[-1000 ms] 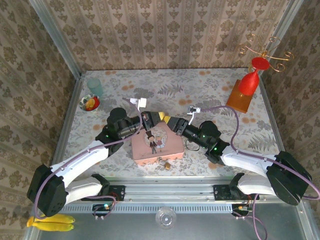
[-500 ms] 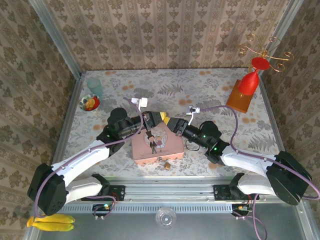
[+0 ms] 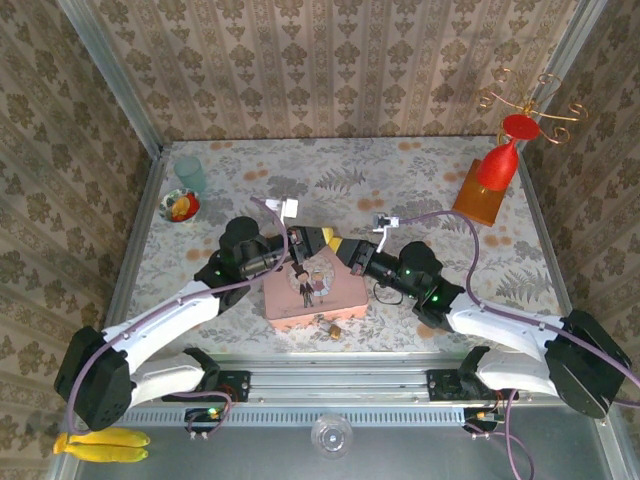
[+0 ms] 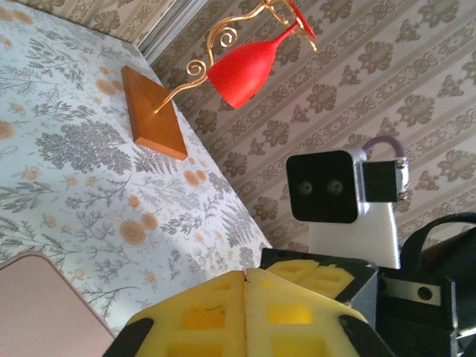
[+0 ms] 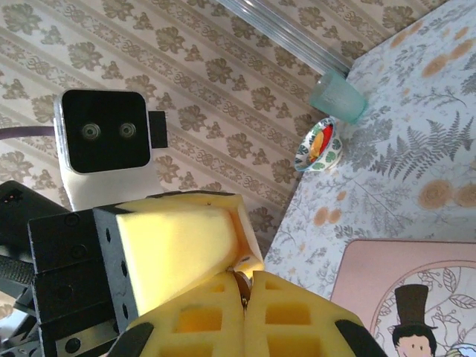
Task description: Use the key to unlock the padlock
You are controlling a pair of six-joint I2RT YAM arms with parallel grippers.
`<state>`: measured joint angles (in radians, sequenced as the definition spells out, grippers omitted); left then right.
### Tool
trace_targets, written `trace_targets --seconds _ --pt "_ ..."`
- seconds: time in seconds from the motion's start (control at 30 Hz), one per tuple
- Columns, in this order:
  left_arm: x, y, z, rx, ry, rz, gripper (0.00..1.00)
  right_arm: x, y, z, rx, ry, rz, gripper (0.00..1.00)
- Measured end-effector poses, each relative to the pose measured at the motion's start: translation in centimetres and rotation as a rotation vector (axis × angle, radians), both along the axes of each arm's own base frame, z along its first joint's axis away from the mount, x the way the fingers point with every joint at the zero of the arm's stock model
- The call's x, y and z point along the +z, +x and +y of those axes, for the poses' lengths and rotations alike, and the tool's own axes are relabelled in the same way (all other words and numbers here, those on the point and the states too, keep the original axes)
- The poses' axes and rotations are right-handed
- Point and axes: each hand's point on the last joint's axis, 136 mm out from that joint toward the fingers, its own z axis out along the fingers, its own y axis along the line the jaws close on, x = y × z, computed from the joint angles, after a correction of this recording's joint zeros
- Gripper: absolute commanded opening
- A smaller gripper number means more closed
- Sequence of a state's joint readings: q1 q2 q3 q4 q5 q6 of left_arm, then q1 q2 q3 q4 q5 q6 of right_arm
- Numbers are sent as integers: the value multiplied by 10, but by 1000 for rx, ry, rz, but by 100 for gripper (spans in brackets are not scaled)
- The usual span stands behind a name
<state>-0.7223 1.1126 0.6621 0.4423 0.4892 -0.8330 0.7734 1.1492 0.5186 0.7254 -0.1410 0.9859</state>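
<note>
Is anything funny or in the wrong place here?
Nothing looks spilled or broken. One oddity: bananas lie off the table, on the metal ledge at its near left corner. The red glass hangs upside down, but from its wire stand, so that seems intended.

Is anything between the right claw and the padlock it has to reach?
The pink tin does: the right claw, shut on what looks like the key, meets the left claw over the tin's far edge; the padlock sits at its near edge. The tin is low and flat, so passing above looks possible.
</note>
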Motion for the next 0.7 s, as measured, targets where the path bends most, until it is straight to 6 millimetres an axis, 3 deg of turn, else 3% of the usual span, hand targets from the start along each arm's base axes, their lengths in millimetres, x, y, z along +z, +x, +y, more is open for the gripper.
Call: trace_targets --seconds 0.13,0.43,0.6,0.7 --pt "-12 0 5 25 62 4 38 -5 4 -10 -54 -49 22 0" --pt "-31 13 30 146 256 46 67 -24 9 -29 -147 -228 101 0" --pt "-37 11 57 226 399 58 73 -18 9 -49 -209 -332 99 0" --pt "-45 6 76 271 507 85 75 -25 10 -67 -258 -397 116 0"
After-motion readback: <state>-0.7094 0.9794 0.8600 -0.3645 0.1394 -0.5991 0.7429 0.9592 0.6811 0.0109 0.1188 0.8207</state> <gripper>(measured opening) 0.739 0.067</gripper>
